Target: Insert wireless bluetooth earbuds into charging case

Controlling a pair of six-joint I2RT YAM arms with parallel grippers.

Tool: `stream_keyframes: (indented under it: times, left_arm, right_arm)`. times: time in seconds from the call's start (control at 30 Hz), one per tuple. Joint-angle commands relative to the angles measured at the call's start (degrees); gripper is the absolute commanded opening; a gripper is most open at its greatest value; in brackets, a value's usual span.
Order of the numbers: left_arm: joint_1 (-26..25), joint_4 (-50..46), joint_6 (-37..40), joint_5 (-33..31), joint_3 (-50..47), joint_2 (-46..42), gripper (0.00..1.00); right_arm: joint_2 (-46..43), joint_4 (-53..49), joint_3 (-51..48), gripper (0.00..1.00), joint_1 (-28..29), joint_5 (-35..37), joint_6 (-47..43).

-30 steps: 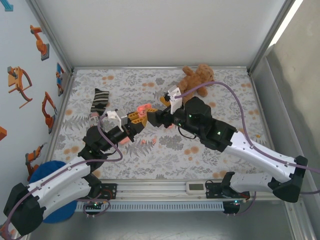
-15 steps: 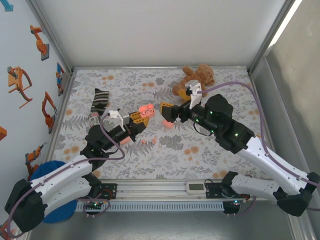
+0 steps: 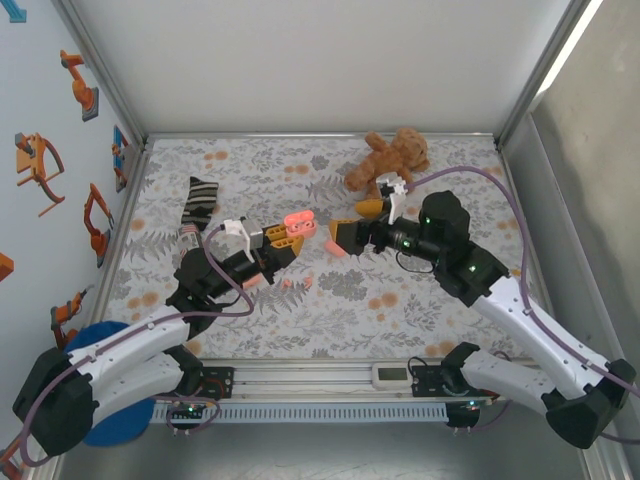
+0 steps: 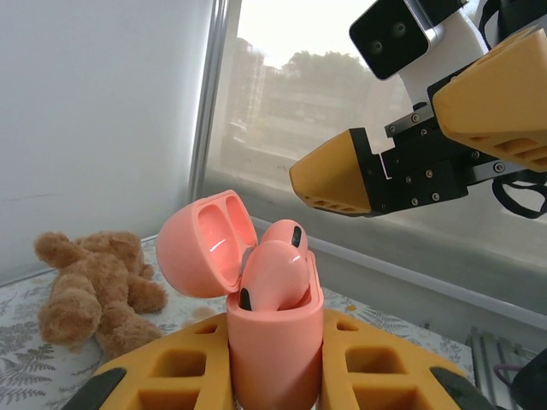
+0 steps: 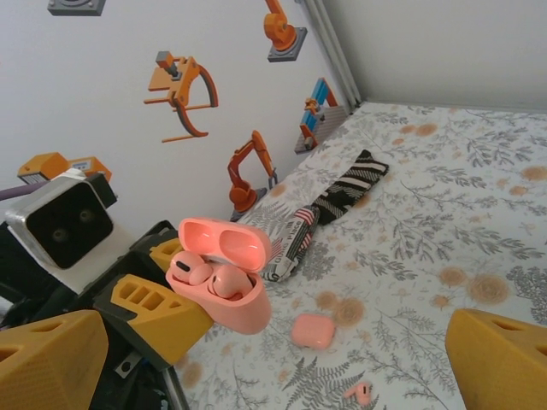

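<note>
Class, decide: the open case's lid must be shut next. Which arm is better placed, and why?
Right. The left gripper is shut on the case, holding it up; the right gripper is open, empty and pointed at the case.

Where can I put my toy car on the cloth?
Bare floral cloth: the far strip between the striped sock and the brown teddy bear, and the near edge. Crowded in the middle, around the open pink plastic case.
</note>
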Motion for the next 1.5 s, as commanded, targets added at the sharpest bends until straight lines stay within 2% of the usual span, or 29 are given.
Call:
stream_keyframes:
  times: [0.0,0.4,0.67,0.9,1.2,1.4,1.47]
  left_arm:
    - [-0.39,4.01,-1.18,2.46,1.13,0.14,0.00]
    - [-0.53,5.82,-2.01,2.96,-0.88,-1.43,0.00]
    - [-0.57,6.16,-2.46,3.37,-1.87,-2.97,0.00]
    - [-0.75,7.75,-2.85,6.21,-1.12,-1.59,0.00]
    - [-1.27,10.33,-3.82,8.35,-0.51,1.06,0.00]
    - [-1.36,10.63,-3.89,8.66,-0.24,1.46,0.00]
    - [-1.43,10.62,-3.95,8.66,-0.15,1.55,0.00]
  right_arm:
    - [-1.64,4.09,-1.21,1.00,-1.01,-4.22,2.67]
    - [-2.66,15.93,-7.69,1.00,-7.37,-14.55,11.10]
    - [-0.44,20.99,-9.47,1.00,-7.58,-16.86,14.56]
    - [3.56,30.92,-9.42,1.00,-6.47,-22.42,20.18]
    - [6.38,31.25,-7.23,1.00,-2.95,-24.12,18.45]
    - [7.13,21.13,-4.28,1.00,-0.54,-21.90,11.72]
    - [7.67,21.10,-3.77,1.00,0.32,-22.69,11.41]
